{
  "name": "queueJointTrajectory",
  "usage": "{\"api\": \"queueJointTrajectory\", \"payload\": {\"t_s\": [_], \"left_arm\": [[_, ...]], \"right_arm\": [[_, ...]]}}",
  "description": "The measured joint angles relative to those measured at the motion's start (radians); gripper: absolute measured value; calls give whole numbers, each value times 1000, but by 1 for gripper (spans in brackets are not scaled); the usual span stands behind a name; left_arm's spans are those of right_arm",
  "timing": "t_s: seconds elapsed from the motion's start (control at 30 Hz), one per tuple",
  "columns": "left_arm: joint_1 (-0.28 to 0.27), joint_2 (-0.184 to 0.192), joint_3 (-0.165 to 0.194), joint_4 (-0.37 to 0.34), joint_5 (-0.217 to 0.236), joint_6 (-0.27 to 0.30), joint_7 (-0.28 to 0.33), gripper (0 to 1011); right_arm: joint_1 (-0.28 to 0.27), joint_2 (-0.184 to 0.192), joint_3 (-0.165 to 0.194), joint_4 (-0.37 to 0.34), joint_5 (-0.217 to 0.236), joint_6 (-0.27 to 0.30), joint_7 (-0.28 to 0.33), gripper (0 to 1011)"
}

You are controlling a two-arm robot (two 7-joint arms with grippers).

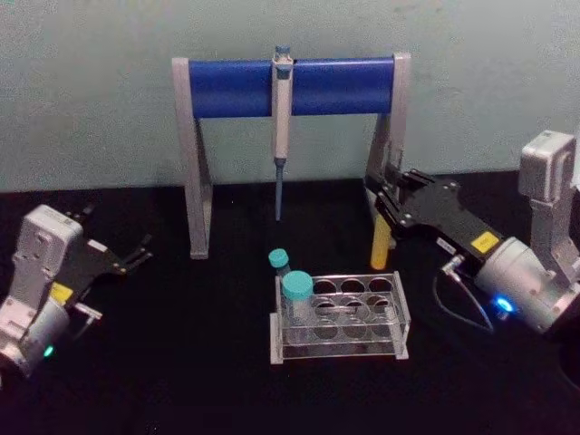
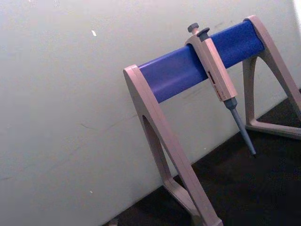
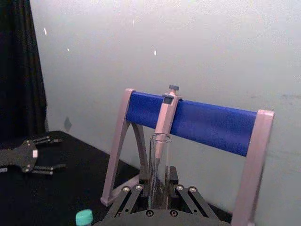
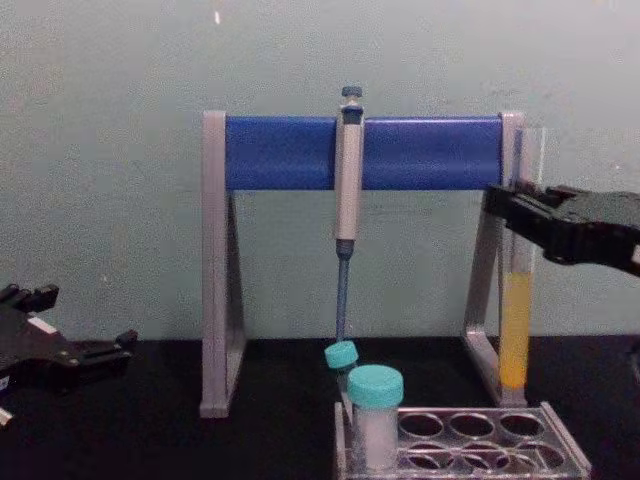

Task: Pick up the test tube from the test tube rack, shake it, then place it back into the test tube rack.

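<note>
The test tube [image 1: 381, 243], clear glass with yellow-orange liquid in its lower part, hangs upright in my right gripper [image 1: 381, 198], which is shut on its upper half. In the chest view the test tube [image 4: 516, 330] has its round bottom just above and behind the right rear of the test tube rack [image 4: 560, 452]. The right wrist view shows the tube's open mouth [image 3: 160, 139] rising between that gripper's fingers [image 3: 172, 175]. The low clear test tube rack [image 1: 340, 352] stands at centre front. My left gripper [image 1: 136, 255] rests open at the far left, holding nothing.
Two teal-capped white vials [image 1: 296, 292] [image 1: 278, 261] stand at the rack's left end. Behind it, a grey-and-blue pipette stand [image 1: 236, 88] carries a hanging pipette [image 1: 282, 127]; the stand's right leg [image 4: 484, 290] is right next to the held tube. The wall is close behind.
</note>
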Motion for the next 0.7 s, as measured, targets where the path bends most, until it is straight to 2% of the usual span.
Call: {"api": "queueJointTrajectory", "payload": {"t_s": [0.23, 0.37, 0.5, 0.7], "left_arm": [[0, 0, 0, 0, 0, 0, 0, 1001], [0, 0, 0, 0, 0, 0, 0, 1001], [0, 0, 0, 0, 0, 0, 0, 1001], [0, 0, 0, 0, 0, 0, 0, 1001]], "right_arm": [[-60, 39, 14, -71, -4, 20, 6, 233], [-81, 50, 10, -94, 4, 27, 26, 233], [-84, 51, -6, -99, 19, 31, 51, 233], [-49, 28, -44, -67, 40, 27, 84, 233]]}}
